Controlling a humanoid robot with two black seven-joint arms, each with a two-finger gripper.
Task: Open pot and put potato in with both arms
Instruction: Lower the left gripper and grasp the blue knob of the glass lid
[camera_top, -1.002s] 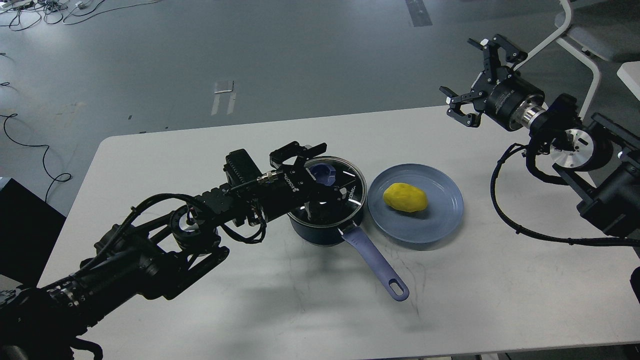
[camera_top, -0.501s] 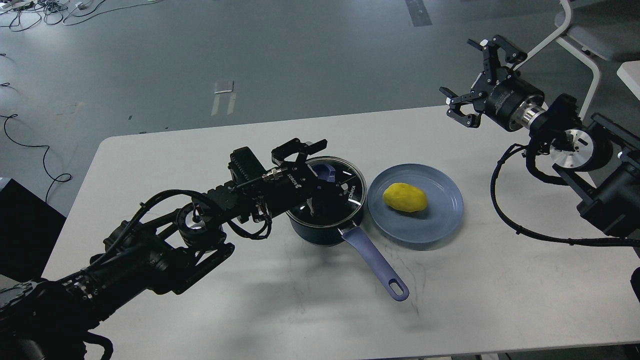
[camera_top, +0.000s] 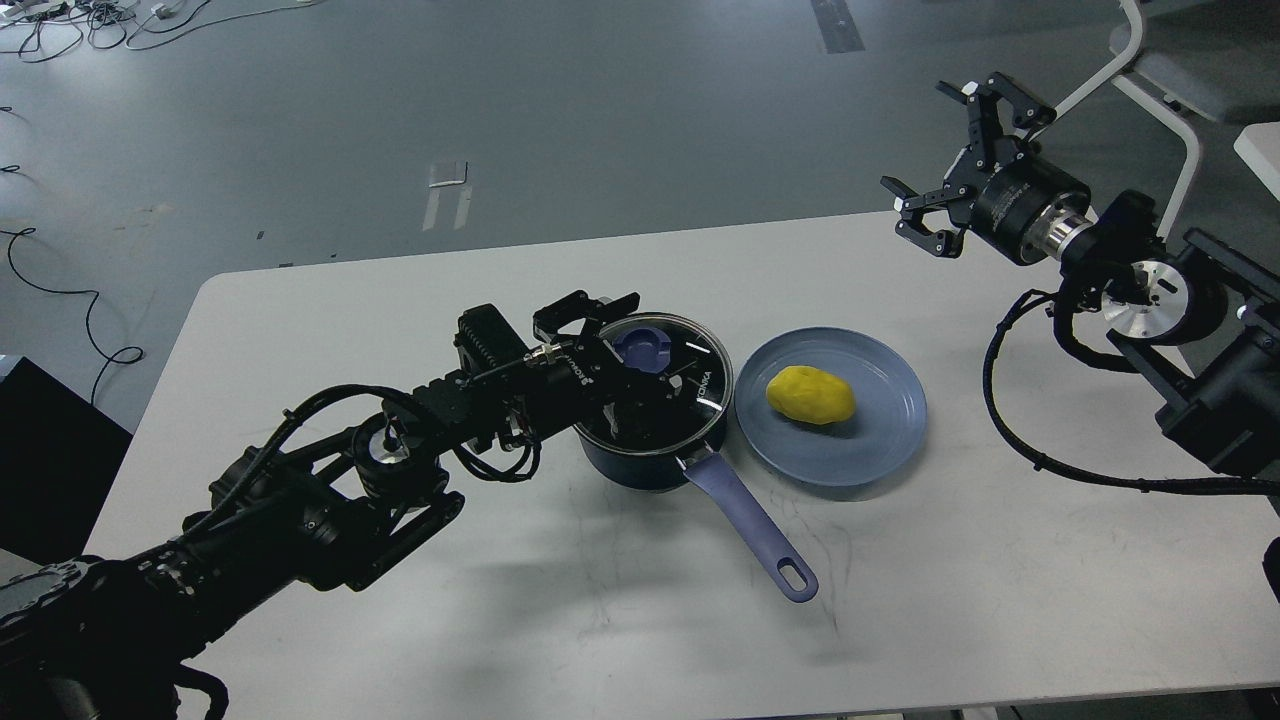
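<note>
2 arms in view: left gripper (camera_top: 640, 352) straddles knob (camera_top: 642, 349) on lid (camera_top: 700, 385), grip unclear; right gripper (camera_top: 955, 160) spread wide above far right corner.

A robot lab, not a kitchen

This looks like a test room. A plain white desk (camera_top: 400, 300) stands on a bare grey floor (camera_top: 600, 100). Behind the desk, black cables (camera_top: 60, 25) lie loose and tape marks (camera_top: 445, 190) stick to the floor.

One head view is looking forward and down on the table (camera_top: 500, 620) from moderately near. Arms are entering at 8 and 3 o'clock.
</note>
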